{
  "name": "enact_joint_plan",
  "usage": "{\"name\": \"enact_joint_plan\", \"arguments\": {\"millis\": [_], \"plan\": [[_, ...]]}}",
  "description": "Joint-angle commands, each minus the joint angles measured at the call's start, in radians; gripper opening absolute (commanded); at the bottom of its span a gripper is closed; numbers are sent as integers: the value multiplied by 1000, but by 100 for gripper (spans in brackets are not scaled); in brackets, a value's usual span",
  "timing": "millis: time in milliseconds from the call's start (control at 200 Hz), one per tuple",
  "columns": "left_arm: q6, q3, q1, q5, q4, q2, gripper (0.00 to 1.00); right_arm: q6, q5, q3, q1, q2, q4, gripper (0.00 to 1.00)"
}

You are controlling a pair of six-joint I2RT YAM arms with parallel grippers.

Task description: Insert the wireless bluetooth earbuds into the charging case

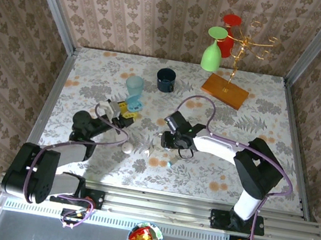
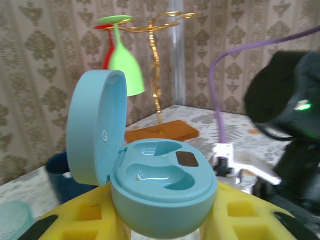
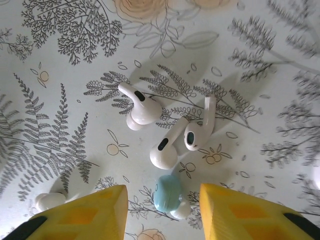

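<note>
My left gripper (image 2: 165, 220) is shut on the light blue charging case (image 2: 160, 175). Its lid stands open and both wells are empty. In the top view the left gripper (image 1: 126, 109) holds the case (image 1: 133, 104) left of centre. Three white stemmed earbuds (image 3: 165, 145) lie together on the floral table. Just below them lies a small light blue earbud (image 3: 166, 192) with a white tip. My right gripper (image 3: 162, 194) is open, its yellow fingers (image 3: 235, 210) straddling the blue earbud without touching it. In the top view the right gripper (image 1: 172, 153) points down at the table's middle.
A teal cup (image 1: 134, 85) and a dark blue mug (image 1: 166, 79) stand behind the case. A gold rack on a wooden base (image 1: 225, 91) holds a green glass (image 1: 212, 52) and a red glass (image 1: 226, 38). A white rounded piece (image 1: 127, 147) lies near the left arm.
</note>
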Motion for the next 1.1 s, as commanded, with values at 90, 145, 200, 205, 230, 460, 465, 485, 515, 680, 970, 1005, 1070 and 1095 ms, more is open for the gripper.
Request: {"name": "enact_joint_plan", "arguments": {"millis": [90,145,200,205,230,460,465,485,515,680,970,1005,1070,1095], "plan": [[41,2,72,-16,42,9,26,-68,332,115,92,12,-258,45],[53,4,82,-22,43,10,26,-59,389,144,120,35,-282,45],[57,2,97,-24,43,10,26,-31,445,173,147,60,-303,44],[57,2,98,-25,43,10,26,-31,447,176,148,63,-307,44],[56,1,104,-35,43,9,25,-29,464,191,158,79,-322,44],[59,-7,133,-53,42,9,25,43,583,303,230,188,-433,45],[58,-7,134,-53,43,9,25,44,585,306,231,190,-437,45],[58,-7,134,-50,44,9,25,48,594,319,236,201,-449,45],[58,-7,134,-50,44,8,25,57,610,334,244,218,-469,45],[61,-13,136,-54,44,-3,25,83,634,393,256,295,-531,44],[58,-8,136,-41,44,5,24,71,626,415,256,351,-529,41],[57,-7,136,-38,44,6,24,65,623,414,256,356,-523,41],[57,-5,138,-36,44,8,24,58,616,417,254,363,-520,40],[58,-5,137,-33,43,9,24,56,611,421,254,366,-520,40]]}}
